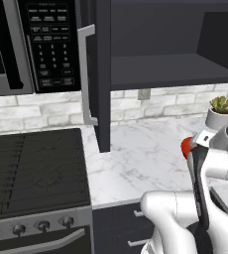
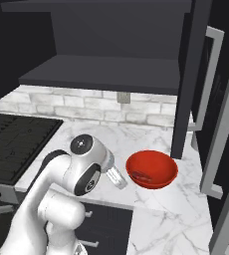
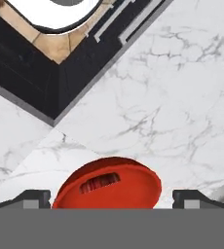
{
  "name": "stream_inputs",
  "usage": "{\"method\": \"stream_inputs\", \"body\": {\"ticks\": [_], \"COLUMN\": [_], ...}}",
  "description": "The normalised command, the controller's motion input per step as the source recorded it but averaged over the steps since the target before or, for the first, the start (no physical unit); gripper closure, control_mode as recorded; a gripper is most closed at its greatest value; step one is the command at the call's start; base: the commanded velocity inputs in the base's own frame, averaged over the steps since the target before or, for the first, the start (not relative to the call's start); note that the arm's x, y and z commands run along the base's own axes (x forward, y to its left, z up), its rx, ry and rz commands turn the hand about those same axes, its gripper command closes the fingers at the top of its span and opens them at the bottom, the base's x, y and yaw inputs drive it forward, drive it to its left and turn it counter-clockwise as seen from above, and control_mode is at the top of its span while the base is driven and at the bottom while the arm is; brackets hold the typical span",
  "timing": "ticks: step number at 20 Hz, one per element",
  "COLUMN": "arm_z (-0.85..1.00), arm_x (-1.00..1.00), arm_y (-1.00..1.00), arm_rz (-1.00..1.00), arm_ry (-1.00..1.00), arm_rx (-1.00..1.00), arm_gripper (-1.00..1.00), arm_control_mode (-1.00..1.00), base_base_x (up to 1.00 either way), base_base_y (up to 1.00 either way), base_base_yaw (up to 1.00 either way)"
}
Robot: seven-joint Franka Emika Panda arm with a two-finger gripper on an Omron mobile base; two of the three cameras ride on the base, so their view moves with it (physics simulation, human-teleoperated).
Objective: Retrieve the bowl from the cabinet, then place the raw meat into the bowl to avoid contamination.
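The wide glossy red bowl (image 3: 106, 187) lies between the released, spread gripper (image 3: 111, 199) fingertips on veined white marble counter (image 3: 182, 97); a ridged lump inside is perhaps the meat.

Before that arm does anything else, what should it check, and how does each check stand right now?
1. Bowl out of the cabinet, upright on the counter: ok.
2. Raw meat inside the bowl: ok, a small red lump lies there.
3. Tool open, holding nothing: ok.
4. Cabinet doors shut: not ok, they stand open.
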Motion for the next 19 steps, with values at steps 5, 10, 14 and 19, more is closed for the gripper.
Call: {"method": "stream_inputs", "body": {"ticks": [5,10,14,19], "arm_z": [0.21,0.13,-0.03,-0.18], "arm_x": [-0.31,-0.23,-0.13,-0.06], "arm_y": [0.80,0.75,0.64,0.56], "arm_rz": [0.15,0.14,0.09,0.05], "arm_ry": [0.04,0.03,0.04,0.08], "arm_rx": [0.00,-0.02,-0.01,-0.01], "arm_gripper": [-1.00,-1.00,-1.00,-1.00], "arm_control_mode": [-1.00,-1.00,-1.00,-1.00], "base_base_x": [0.00,0.00,0.00,0.00], "base_base_y": [0.00,0.00,0.00,0.00], "base_base_yaw": [0.00,0.00,0.00,0.00]}}
